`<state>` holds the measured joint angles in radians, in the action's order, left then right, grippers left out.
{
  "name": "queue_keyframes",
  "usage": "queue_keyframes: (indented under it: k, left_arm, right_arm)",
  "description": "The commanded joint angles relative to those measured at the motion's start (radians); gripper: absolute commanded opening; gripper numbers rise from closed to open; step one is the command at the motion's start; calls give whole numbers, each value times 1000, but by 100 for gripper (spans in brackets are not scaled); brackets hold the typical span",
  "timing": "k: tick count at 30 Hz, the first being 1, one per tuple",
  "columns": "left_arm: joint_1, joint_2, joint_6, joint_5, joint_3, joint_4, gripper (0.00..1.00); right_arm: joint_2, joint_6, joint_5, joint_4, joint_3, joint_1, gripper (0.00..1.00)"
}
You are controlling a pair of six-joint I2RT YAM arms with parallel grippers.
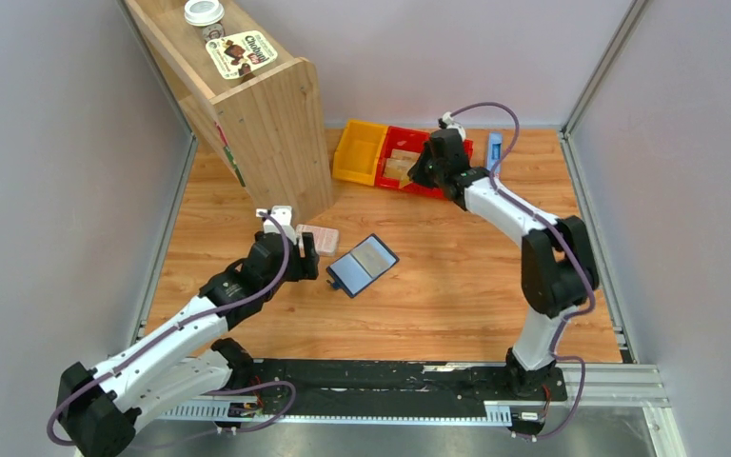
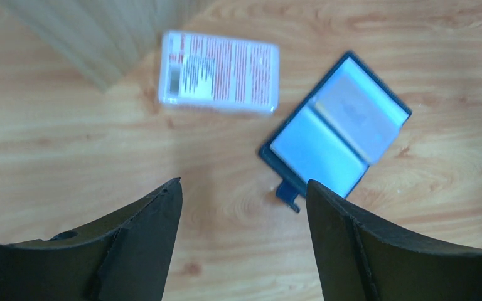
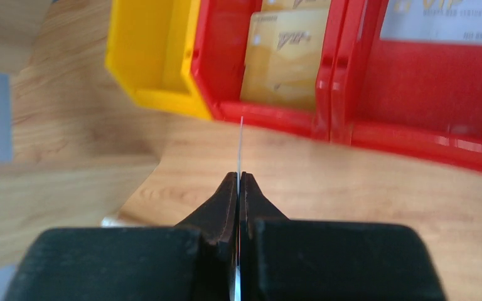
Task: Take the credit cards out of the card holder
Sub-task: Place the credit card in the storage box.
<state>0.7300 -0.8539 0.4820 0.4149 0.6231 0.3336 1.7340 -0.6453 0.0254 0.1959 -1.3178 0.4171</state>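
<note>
Wooden tabletop [image 1: 457,305]: mid-table the open card holder [image 1: 363,264] lies ahead of the left gripper [image 2: 243,188], jaws wide and empty, a pink-and-white packet [image 2: 218,72] beside it. Near the far edge, the right gripper [image 3: 238,179] pinches a thin card [image 3: 241,144] before the red bin [image 3: 276,118].

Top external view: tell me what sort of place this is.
Likely a robot test cell, not a home: plain grey panel walls box in a wood-grain table, two arms are bolted to a rail, and plastic bins sit as props.
</note>
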Motion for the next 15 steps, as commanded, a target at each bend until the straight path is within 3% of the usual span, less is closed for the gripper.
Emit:
queue_keyframes:
  k: [1, 6, 15]
  left_arm:
    - [-67, 73, 193, -169, -49, 93, 80]
    - [-116, 107, 231, -200, -65, 171, 81]
    - [-129, 144, 237, -182, -69, 222, 82]
  right_arm:
    - [163, 111, 114, -110, -170, -1, 1]
    - [360, 121, 94, -90, -383, -1, 2]
    - [578, 107, 34, -37, -596, -1, 10]
